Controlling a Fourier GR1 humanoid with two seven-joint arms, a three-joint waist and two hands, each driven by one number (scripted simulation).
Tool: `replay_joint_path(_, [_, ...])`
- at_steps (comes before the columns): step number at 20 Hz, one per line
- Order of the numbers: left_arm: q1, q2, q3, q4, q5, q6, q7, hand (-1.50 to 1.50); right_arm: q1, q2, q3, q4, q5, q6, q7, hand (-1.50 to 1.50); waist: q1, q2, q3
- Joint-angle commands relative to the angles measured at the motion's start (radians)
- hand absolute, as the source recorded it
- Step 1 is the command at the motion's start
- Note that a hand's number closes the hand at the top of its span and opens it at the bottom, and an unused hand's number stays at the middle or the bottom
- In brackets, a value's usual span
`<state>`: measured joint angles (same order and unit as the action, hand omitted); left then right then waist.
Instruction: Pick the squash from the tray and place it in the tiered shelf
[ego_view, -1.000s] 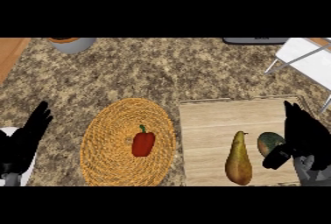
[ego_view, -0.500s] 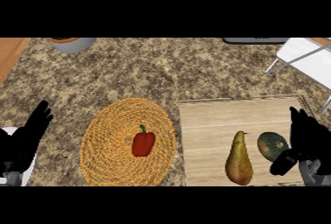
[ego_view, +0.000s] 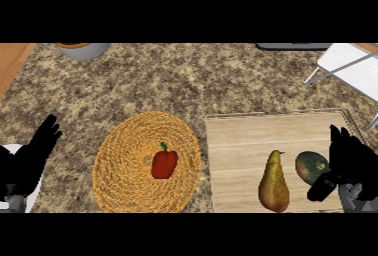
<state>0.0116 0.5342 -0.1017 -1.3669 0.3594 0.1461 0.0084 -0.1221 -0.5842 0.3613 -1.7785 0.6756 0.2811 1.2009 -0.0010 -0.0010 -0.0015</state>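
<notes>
On tray, squash neck seemingly away.

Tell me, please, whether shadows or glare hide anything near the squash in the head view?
In the head view, light is even and no glare shows; the dark green squash on the wooden tray is plain, only its right edge is covered by the right hand, and the pear throws just a thin soft shadow on the tray.
</notes>
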Motion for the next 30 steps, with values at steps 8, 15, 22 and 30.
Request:
replay_joint_path(8, [0.026, -0.042, -0.001, -0.034, -0.041, -0.003, 0.001, 0.0, 0.018, 0.086, -0.066, 0.04, 0.04, 0.117, 0.107, 1.5, 0.005, 0.001, 0.001])
replay_joint_path(15, [0.014, -0.049, 0.037, -0.002, -0.055, -0.033, 0.006, 0.0, 0.1, 0.071, -0.075, -0.016, 0.186, 0.097, 0.01, 1.5, -0.002, 0.0, 0.001])
replay_joint_path(22, [-0.003, -0.057, 0.05, -0.024, -0.077, -0.034, 0.036, 0.0, -0.021, 0.118, -0.101, -0.146, 0.274, 0.206, 0.056, 1.5, 0.001, -0.001, 0.001])
replay_joint_path(30, [0.009, -0.081, 0.055, 0.002, -0.093, -0.061, -0.006, 0.0, -0.303, 0.141, -0.325, 0.235, 0.188, -0.037, -0.387, 1.5, 0.019, 0.007, 0.002])
